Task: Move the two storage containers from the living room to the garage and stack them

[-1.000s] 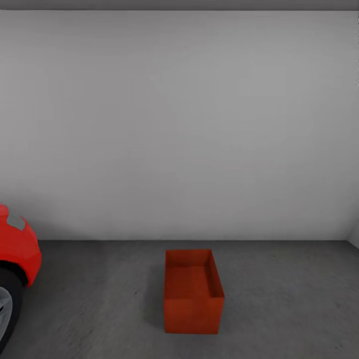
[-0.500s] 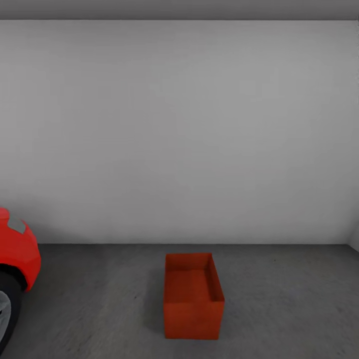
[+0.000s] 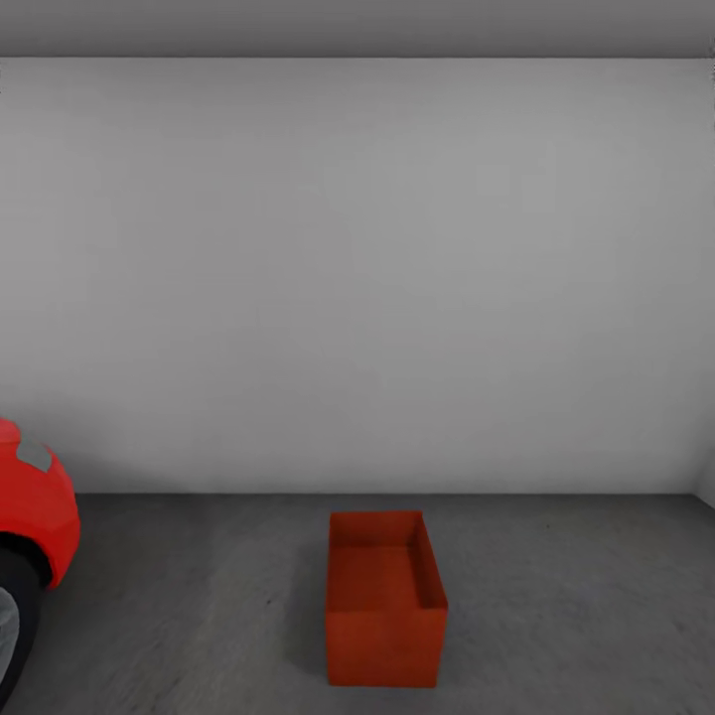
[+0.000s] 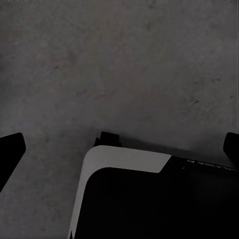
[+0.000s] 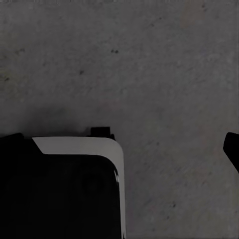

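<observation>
An orange-red open-top storage container [image 3: 385, 616] stands on the dark grey concrete floor [image 3: 556, 596] of the garage, a little in front of the white-grey wall [image 3: 357, 278]. Its front wall looks tall, and I cannot tell whether it is one bin or two stacked. In the left wrist view my left gripper [image 4: 120, 148] hangs open over bare concrete, with black fingertips [image 4: 10, 149] at both edges of the picture. My right gripper [image 5: 119, 144] is likewise open above the floor, holding nothing.
The front of a red car [image 3: 35, 506] with its dark wheel [image 3: 12, 621] is at the left, about a container's length from the bin. My own base, black with a white corner [image 4: 124, 162] [image 5: 84, 147], lies below both grippers. Open floor stretches to the right.
The whole head picture has slid down a little, so the camera has tilted upward. The container and the car have not moved on the floor.
</observation>
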Controlling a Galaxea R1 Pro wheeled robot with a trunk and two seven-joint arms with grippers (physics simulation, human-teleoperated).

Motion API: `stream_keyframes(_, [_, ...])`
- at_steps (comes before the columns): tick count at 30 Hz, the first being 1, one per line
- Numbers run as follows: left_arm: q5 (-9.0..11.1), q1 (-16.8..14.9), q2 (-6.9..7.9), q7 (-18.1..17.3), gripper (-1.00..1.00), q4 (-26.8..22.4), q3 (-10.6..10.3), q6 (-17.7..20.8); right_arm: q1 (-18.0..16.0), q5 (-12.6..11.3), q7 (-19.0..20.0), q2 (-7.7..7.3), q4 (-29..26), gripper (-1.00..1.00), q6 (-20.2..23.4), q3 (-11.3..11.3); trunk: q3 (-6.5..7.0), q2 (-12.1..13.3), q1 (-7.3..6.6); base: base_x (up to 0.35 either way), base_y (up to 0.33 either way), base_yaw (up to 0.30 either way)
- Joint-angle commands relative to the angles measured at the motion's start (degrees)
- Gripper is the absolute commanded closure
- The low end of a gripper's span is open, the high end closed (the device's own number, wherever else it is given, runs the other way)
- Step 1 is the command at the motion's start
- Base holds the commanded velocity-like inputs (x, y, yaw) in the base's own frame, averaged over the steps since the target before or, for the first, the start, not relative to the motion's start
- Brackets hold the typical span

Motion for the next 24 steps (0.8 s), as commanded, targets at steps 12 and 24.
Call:
stream_keyframes(12, [0.49,-0.05,0.01,-0.24,-1.00,0.08,-0.09,-0.18,-0.06,-0.36,-0.02,0.07,0.17,-1.00,-0.31,0.48,1.05,-0.06,0.01,0.000,0.000,0.000])
stream_keyframes(24, [0.41,-0.05,-0.15,-0.28,-1.00,0.08,-0.15,-0.18,-0.08,0.16,-0.02,-0.14,0.10,-1.00,-0.36,0.61,1.49,-0.06,0.01,0.000,0.000,0.000])
